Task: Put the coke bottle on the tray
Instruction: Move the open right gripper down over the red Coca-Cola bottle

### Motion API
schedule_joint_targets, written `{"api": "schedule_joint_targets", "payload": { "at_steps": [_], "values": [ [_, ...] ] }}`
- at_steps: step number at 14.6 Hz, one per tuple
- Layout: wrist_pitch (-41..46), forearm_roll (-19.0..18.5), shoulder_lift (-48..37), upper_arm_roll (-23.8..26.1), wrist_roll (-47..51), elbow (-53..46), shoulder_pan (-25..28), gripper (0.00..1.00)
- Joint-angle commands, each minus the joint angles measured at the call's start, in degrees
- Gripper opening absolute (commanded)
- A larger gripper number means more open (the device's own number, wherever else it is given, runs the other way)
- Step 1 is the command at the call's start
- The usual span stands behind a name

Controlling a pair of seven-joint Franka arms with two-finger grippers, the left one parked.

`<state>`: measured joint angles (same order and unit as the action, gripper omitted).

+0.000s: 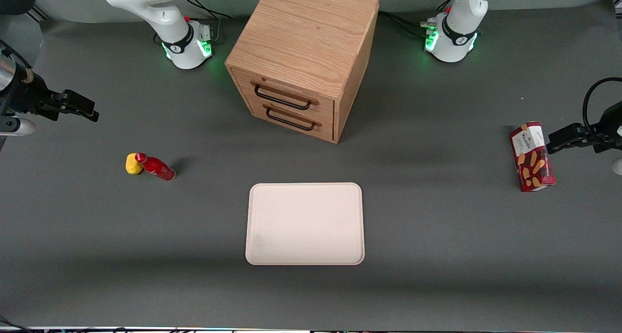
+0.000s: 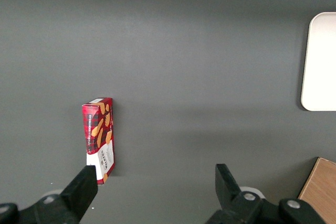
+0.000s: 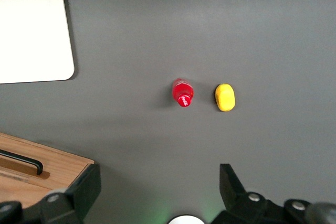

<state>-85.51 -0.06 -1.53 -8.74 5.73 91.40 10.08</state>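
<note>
Coke bottle upright — hand (open) apart

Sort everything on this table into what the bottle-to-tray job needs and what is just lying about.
Needed:
- small red coke bottle, standing on the table
- flat pale cream rectangular tray, nothing on it
- gripper, jaws open, above the table, away from the bottle

Lying about:
- yellow lump beside the bottle
- wooden two-drawer cabinet
- red biscuit box

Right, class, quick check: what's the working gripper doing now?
Gripper: open, holding nothing, raised above the table, apart from the coke bottle.
</note>
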Motion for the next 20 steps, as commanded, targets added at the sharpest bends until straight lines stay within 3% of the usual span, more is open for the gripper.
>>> {"api": "schedule_joint_targets", "payload": {
  "at_steps": [1,7,12,20],
  "values": [
    [1.14,-0.56,0.65,0.66,1.21,-1.23,-0.41,1.00],
    [-0.96,-0.56,1.01,0.31,-3.51,2.18,-0.50,1.00],
    [-13.43,-1.26,-3.48,-1.45,-6.43,18.26,-0.50,1.00],
    [-39.18,-1.35,0.11,-1.45,-8.72,36.56,-0.41,1.00]
  ]
}}
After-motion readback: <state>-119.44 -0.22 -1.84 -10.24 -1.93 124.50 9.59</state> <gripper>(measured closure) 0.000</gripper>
